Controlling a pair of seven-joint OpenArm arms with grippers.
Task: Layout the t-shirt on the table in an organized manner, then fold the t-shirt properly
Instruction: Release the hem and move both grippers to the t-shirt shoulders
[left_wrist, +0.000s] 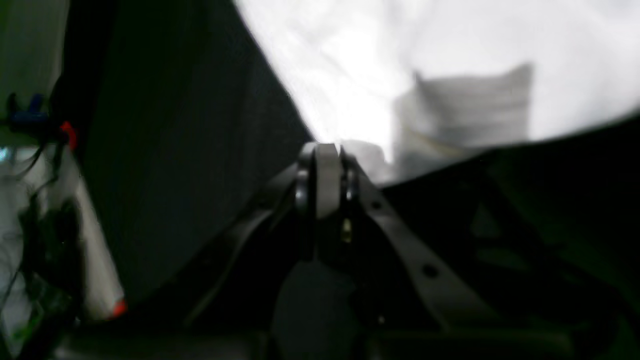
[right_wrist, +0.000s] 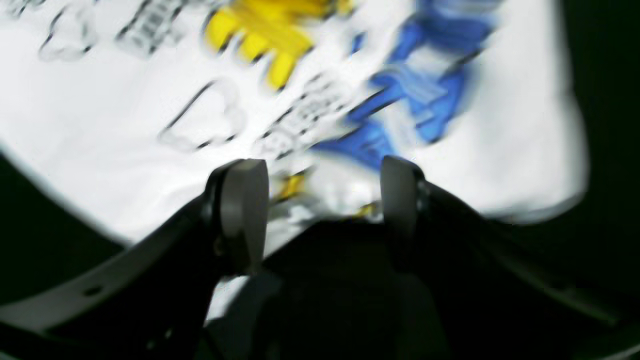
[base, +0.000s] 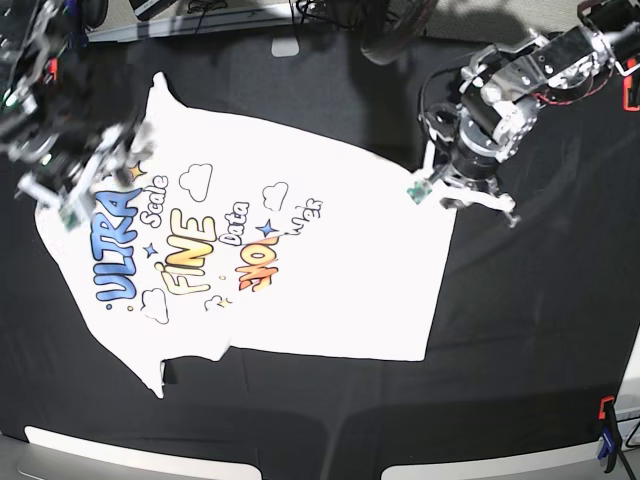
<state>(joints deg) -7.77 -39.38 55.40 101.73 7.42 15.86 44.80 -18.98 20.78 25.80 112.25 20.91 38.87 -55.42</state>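
Note:
The white t-shirt (base: 300, 280) lies spread flat on the black table (base: 520, 330), print up, neck to the left and hem to the right. My left gripper (base: 447, 192) is at the hem's far corner. In the left wrist view its fingers (left_wrist: 327, 170) are pressed together, and the white cloth (left_wrist: 375, 50) narrows to a corner right at their tips. My right gripper (base: 72, 195) hovers over the neck end by the blue lettering. Its fingers (right_wrist: 245, 210) stand wide apart over the print (right_wrist: 415, 90) with nothing between them. Both wrist views are blurred.
A blue and orange clamp (base: 605, 430) grips the table's near right edge, and another clamp (left_wrist: 35, 120) shows at the left of the left wrist view. Cables and gear (base: 300, 10) lie beyond the far edge. Black cloth surrounds the shirt on all sides.

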